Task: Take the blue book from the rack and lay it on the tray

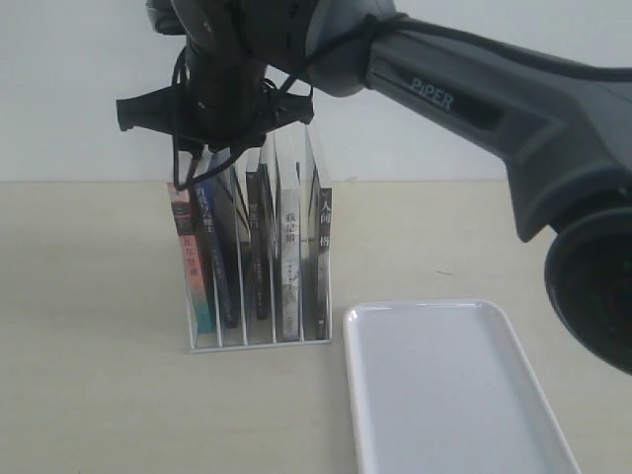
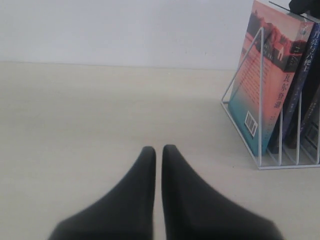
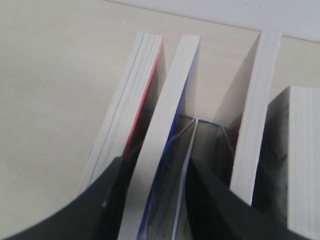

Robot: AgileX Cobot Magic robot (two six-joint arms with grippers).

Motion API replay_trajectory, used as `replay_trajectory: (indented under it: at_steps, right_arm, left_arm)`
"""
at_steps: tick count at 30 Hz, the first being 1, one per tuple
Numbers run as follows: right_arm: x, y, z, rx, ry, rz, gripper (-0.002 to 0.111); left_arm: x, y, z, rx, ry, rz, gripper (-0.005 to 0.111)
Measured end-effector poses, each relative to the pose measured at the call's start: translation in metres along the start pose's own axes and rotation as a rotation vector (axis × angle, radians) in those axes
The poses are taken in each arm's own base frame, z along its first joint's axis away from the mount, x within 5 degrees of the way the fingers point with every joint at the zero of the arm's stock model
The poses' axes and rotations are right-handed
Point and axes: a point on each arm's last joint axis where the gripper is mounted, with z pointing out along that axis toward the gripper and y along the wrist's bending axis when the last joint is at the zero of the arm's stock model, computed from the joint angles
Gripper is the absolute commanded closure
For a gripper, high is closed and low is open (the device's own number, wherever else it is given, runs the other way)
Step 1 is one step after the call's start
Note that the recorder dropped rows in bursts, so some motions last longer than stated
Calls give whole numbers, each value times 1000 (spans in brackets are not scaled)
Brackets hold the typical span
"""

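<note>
The blue book (image 1: pixel 210 252) stands second from the left in the white wire rack (image 1: pixel 262 342). Its dark blue spine (image 2: pixel 300 85) also shows in the left wrist view. My right gripper (image 1: pixel 219 163) has come down over the rack from the right. In the right wrist view the right gripper (image 3: pixel 156 162) is open and straddles the top edge of the blue book (image 3: pixel 170 100), with a rack wire (image 3: pixel 192 135) also between its fingers. The white tray (image 1: pixel 454 385) lies to the right of the rack. Over bare table, left of the rack, my left gripper (image 2: pixel 158 148) is shut on nothing.
A pink-and-teal book (image 1: pixel 188 267) stands in the leftmost slot, close beside the blue one. Three more books (image 1: pixel 288 262) fill the slots to its right. The right arm (image 1: pixel 494 109) crosses high above the tray. A pale wall rises behind the table.
</note>
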Motion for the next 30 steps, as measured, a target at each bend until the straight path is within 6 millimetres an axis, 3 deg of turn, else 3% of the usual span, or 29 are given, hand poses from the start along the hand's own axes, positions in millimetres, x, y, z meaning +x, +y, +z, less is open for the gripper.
replay_trajectory:
  at_steps: [19,22,25,27,30]
  right_arm:
    - [1,0,3,9,7,1,71]
    - [11,-1,18,44,65,-8,71]
    - [13,-1,20,45,80,-5,71]
    - [14,-1,20,43,81,-5,74]
    - [14,-1,20,43,81,-5,90]
  left_arm:
    - [0,0,0,0,0,0,103]
    - [0,0,0,0,0,0,103]
    - [0,0,0,0,0,0,103]
    - [0,0,0,0,0,0,103]
    - [0,0,0,0,0,0,103]
